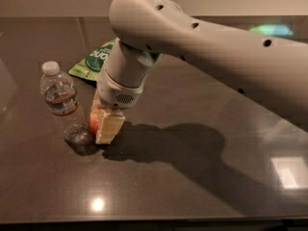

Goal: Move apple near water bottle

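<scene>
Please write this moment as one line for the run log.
hand: opening at apple, low at table | apple: beside bottle base, touching unclear | green bag: behind hand

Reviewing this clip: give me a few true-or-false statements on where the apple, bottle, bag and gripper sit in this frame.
1. The water bottle stands upright on the table. True.
2. Its cap is missing. False: the white cap is on.
3. The gripper is down at the apple, close beside the bottle's base. True.
4. The green snack bag lies nearer the camera than the bottle. False: it lies farther back, partly behind the arm.
</scene>
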Controlling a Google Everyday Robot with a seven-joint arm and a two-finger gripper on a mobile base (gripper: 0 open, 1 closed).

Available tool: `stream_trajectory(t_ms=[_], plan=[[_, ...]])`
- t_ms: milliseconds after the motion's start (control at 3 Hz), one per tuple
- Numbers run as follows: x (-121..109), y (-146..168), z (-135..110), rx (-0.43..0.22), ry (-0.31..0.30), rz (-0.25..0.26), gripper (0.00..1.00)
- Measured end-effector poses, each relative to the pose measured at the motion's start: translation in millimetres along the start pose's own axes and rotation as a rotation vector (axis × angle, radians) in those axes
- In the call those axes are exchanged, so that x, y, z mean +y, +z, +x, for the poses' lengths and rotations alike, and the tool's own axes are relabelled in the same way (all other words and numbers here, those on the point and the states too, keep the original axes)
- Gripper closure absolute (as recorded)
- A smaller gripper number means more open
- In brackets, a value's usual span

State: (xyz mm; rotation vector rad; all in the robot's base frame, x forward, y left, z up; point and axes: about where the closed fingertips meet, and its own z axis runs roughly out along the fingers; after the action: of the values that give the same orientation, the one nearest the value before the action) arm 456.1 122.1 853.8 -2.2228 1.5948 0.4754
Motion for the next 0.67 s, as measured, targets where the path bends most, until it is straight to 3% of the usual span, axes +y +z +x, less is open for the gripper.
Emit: stream_trajectory(t_ms=[333, 667], plan=[[-2.6, -0.8, 1.3, 0.003, -0.011, 0.002, 0.14], [-6.0, -4.4, 4.1, 0.006, -0.021, 0.011, 0.00]])
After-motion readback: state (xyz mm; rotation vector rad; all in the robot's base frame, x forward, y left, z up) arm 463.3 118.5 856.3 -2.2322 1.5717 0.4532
